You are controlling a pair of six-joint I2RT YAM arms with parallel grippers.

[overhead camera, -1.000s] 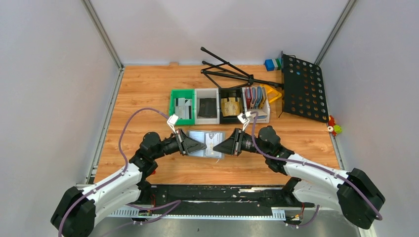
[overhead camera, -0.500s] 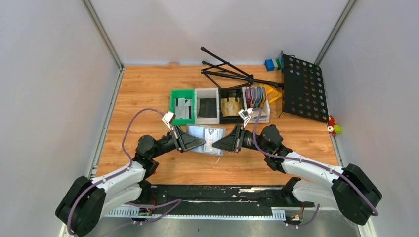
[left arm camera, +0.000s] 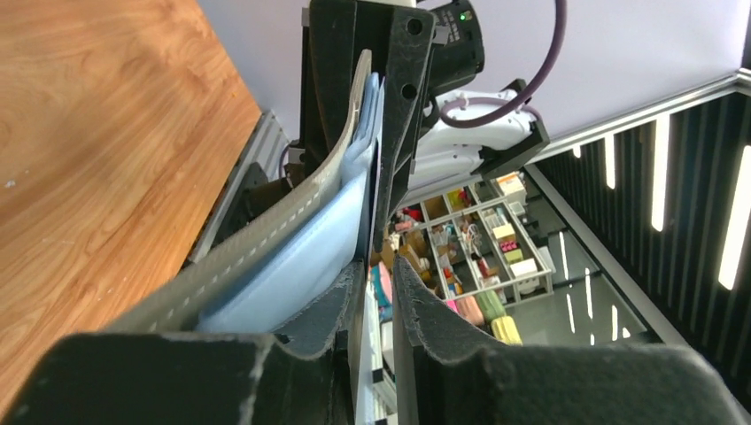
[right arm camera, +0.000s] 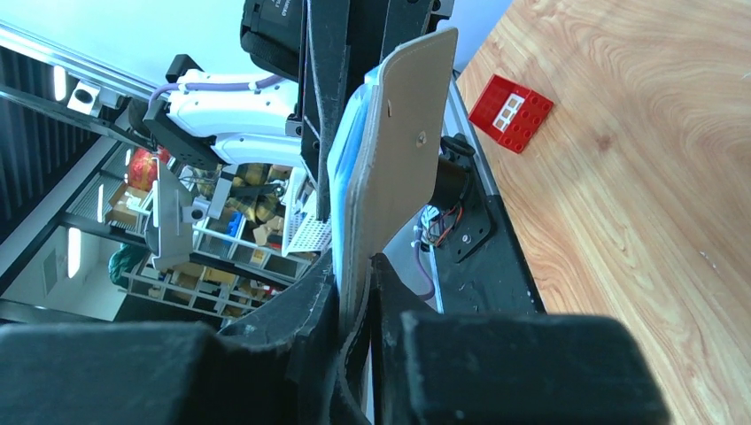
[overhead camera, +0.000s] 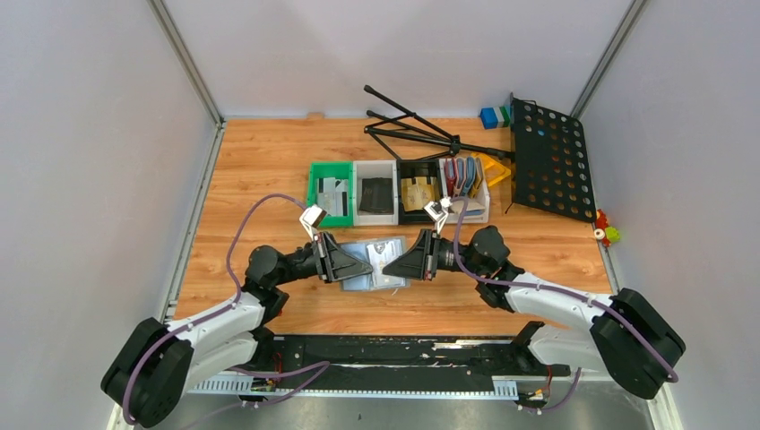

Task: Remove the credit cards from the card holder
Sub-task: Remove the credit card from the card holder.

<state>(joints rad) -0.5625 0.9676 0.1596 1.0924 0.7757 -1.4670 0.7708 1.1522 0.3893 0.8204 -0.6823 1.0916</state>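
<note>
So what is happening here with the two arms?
Both grippers are at the grey-blue card holder, over the table in front of the bins. The right gripper is shut on one flap. The left gripper is at the opposite flap, jaws slightly apart; whether it grips is unclear.

Pale grey walls enclose the wooden tabletop; aluminium rails run up the corners.

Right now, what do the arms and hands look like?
The left arm and right arm: white links, bulky black joints, a purple cable looping along each. Left hand and right hand: black, wedge-shaped, two flat fingers.
</note>
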